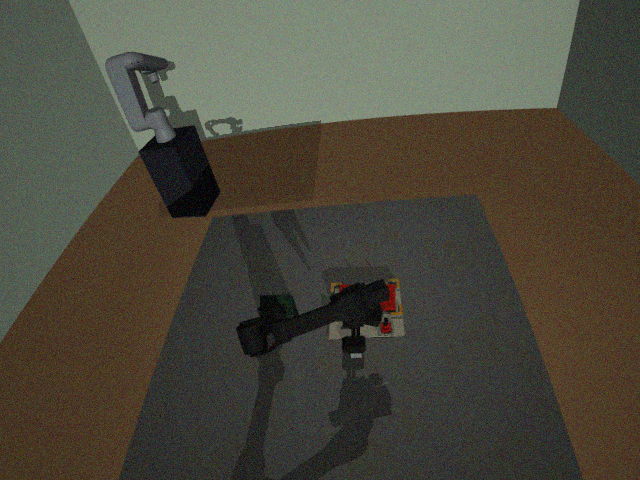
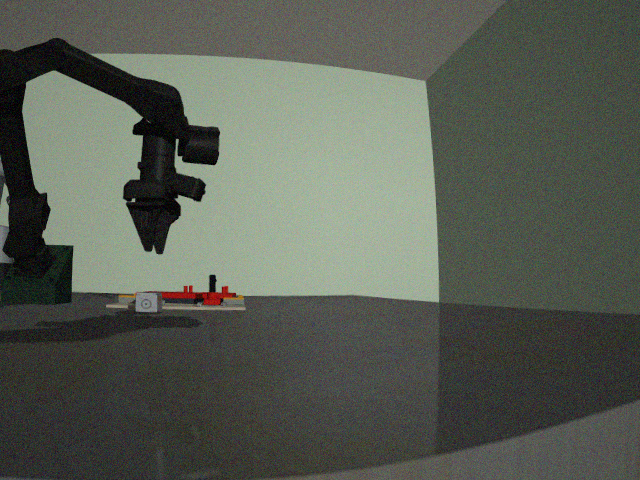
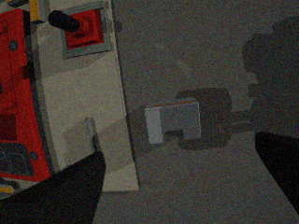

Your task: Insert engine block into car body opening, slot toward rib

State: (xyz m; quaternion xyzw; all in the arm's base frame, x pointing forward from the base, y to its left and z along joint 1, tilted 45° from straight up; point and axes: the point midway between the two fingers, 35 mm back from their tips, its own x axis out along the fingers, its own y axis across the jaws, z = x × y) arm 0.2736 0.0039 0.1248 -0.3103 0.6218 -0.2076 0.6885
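Observation:
The grey engine block (image 1: 356,355) (image 2: 146,302) (image 3: 189,120) lies on the dark mat beside the board, a small gap from its edge. In the wrist view its notch shows on the lower side, and the gripper's shadow surrounds it. My gripper (image 1: 354,345) (image 2: 154,252) (image 3: 181,151) is open and empty, pointing down well above the block, which shows between the fingers in the wrist view. The red car body (image 1: 390,299) (image 2: 178,295) (image 3: 13,79) lies on the board, partly hidden by the arm in the top view. I cannot make out its opening or rib clearly.
The pale board (image 1: 337,332) (image 3: 89,84) also bears yellow corner pieces and a red part with an upright black peg (image 2: 212,283) (image 3: 64,21) in a grey frame. A green block (image 1: 279,304) (image 2: 63,273) stands at the arm's base. A dark pedestal (image 1: 180,175) stands off the mat.

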